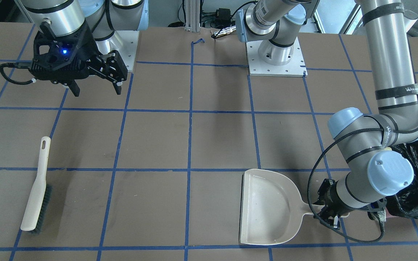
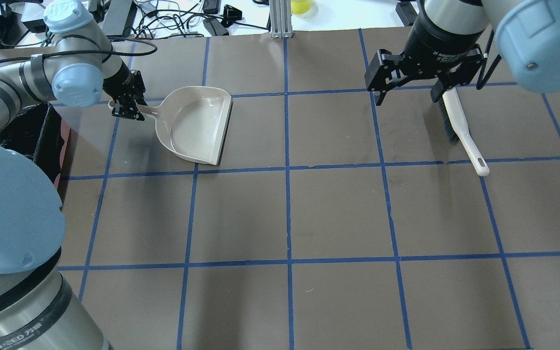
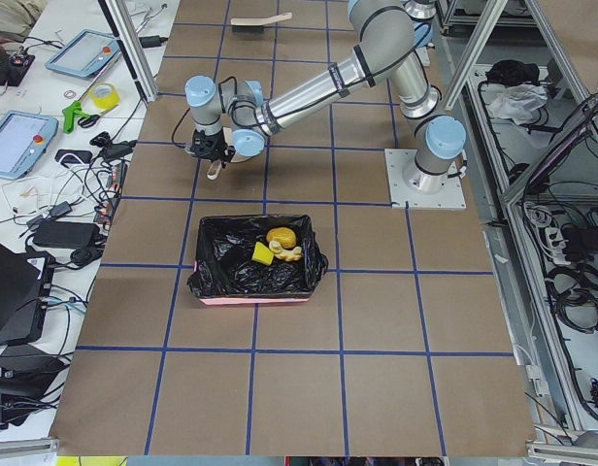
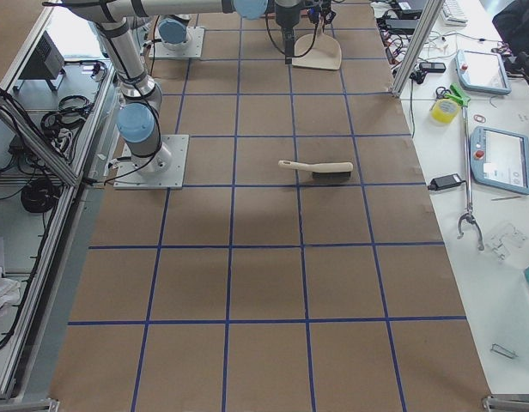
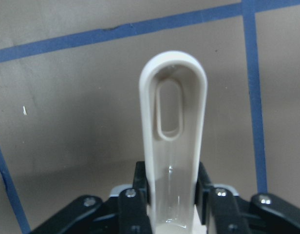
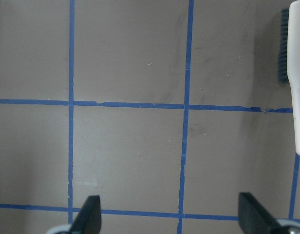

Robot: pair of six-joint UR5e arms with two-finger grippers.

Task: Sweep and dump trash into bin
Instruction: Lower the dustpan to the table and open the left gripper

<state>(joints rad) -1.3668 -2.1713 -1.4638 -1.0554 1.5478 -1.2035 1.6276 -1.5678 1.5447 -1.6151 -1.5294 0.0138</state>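
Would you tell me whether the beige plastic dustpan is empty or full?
Empty: the beige plastic dustpan shows only bare inner surface, front and overhead.

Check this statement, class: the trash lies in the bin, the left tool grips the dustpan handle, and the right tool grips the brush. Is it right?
One part is wrong: the right tool hangs open and empty, while the brush lies loose on the table, as the front-facing view shows. The rest stands.
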